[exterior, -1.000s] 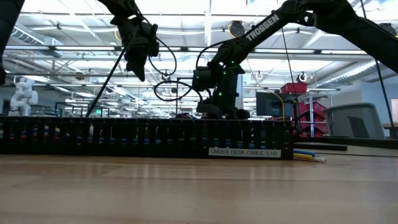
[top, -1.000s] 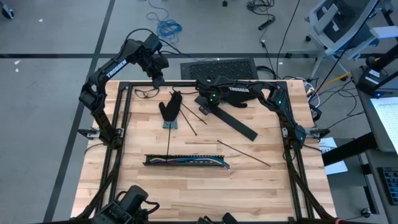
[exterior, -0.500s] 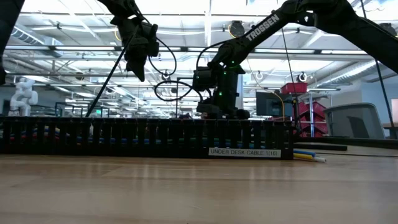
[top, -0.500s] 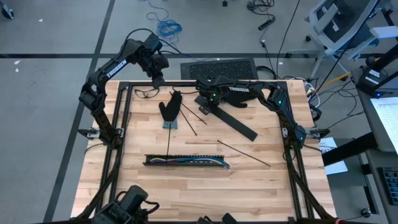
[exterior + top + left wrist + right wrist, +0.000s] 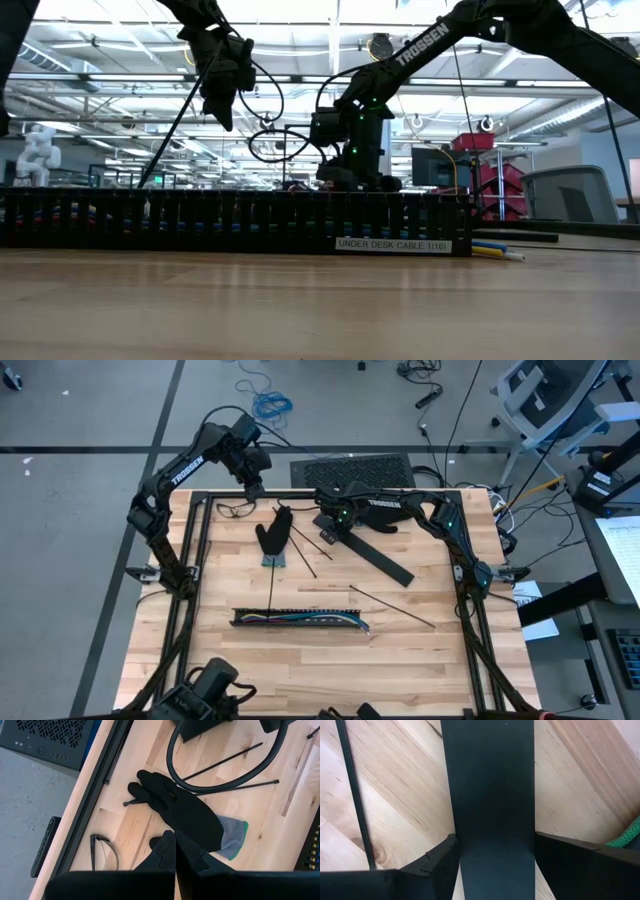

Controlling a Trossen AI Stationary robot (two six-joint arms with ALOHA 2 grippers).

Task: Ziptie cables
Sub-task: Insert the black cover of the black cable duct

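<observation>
The cables (image 5: 265, 618) are multicoloured wires lying inside a black slotted strip (image 5: 300, 620) near the table's front; their yellow and blue ends (image 5: 495, 250) stick out of it. My left gripper (image 5: 253, 488) hangs shut above the table's far left, over a black glove (image 5: 185, 812); nothing shows between its fingers (image 5: 167, 852). My right gripper (image 5: 333, 530) points straight down at the far middle, on a flat black strip (image 5: 375, 555) that lies slantwise on the table. My right gripper has the flat black strip's two long edges (image 5: 457, 840) between its two fingers (image 5: 437, 862), near the strip's far-left end. It comes from above, pointing down, with the fingers across the strip. In the high view the strip lies flat along the table.
Thin black zipties (image 5: 392, 606) (image 5: 305, 555) lie loose between the glove and the slotted strip. Glasses (image 5: 235, 510) rest at the far left corner. A black perforated case (image 5: 355, 468) stands behind the far edge. Bare wood (image 5: 300, 670) spreads along the front.
</observation>
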